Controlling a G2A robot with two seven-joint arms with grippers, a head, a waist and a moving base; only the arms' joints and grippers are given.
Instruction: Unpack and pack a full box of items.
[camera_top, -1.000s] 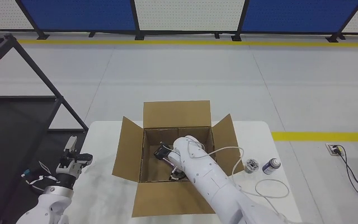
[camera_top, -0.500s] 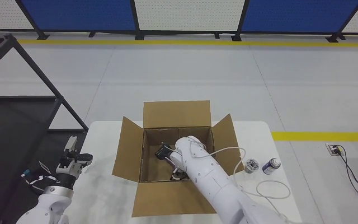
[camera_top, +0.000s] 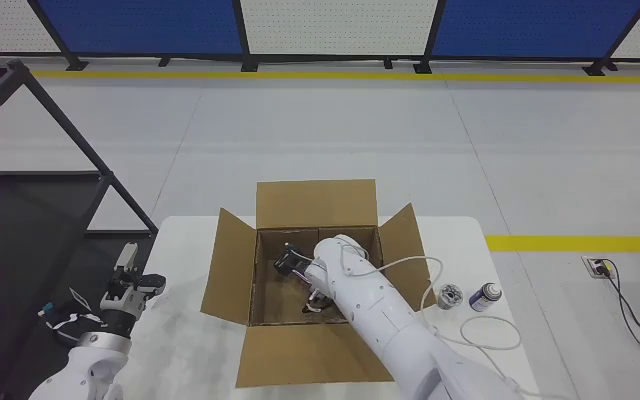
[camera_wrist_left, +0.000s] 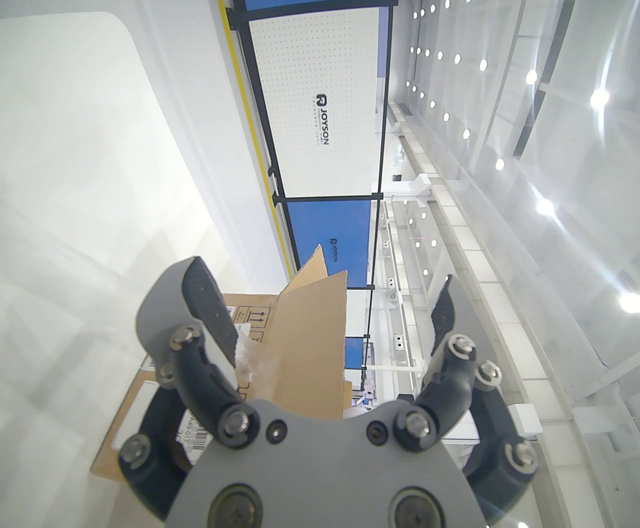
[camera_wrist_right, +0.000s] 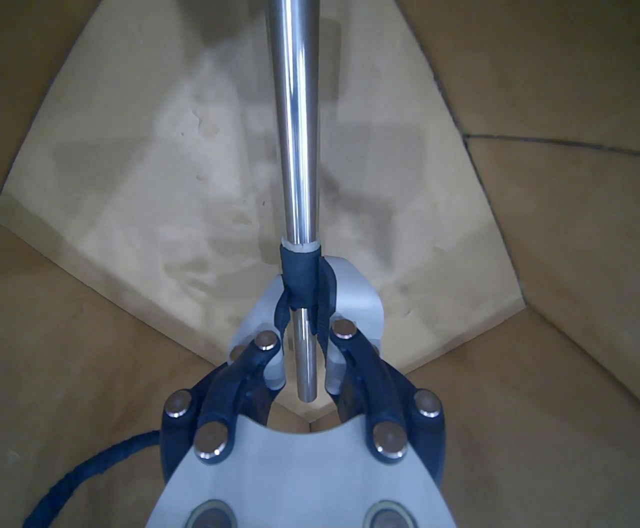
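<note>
- Two grippers. Left gripper (camera_wrist_left: 325, 295) has its jaws spread wide with nothing between them. It points about level at the table's left edge, well left of the box (camera_top: 315, 262).
- Right gripper (camera_wrist_right: 305, 295) is down inside the box, fingers pinched on one metal rod (camera_wrist_right: 292, 150). The grip is on a dark sleeve near the rod's end, and a short bare stub runs back between the fingers.
- The rod is shiny and straight and points across the box's interior. Its far end is cut off, so I can't tell whether it touches anything.
- One box, brown cardboard, with four flaps folded out. The right arm covers the near-right part of its interior.
- Two small round containers stand on the table right of the box: a pale-topped one (camera_top: 449, 296) and a blue one (camera_top: 485, 296). They are just beside each other and apart from the flap.
- One white cable (camera_top: 432, 282) loops on the table near them.
- Surface is a white table (camera_top: 190, 300).
- One black rack (camera_top: 60, 150) stands off the table, left of the box.
- Behind the box: grey floor, yellow line (camera_top: 320, 75), blue and white panels (camera_top: 340, 25).
</note>
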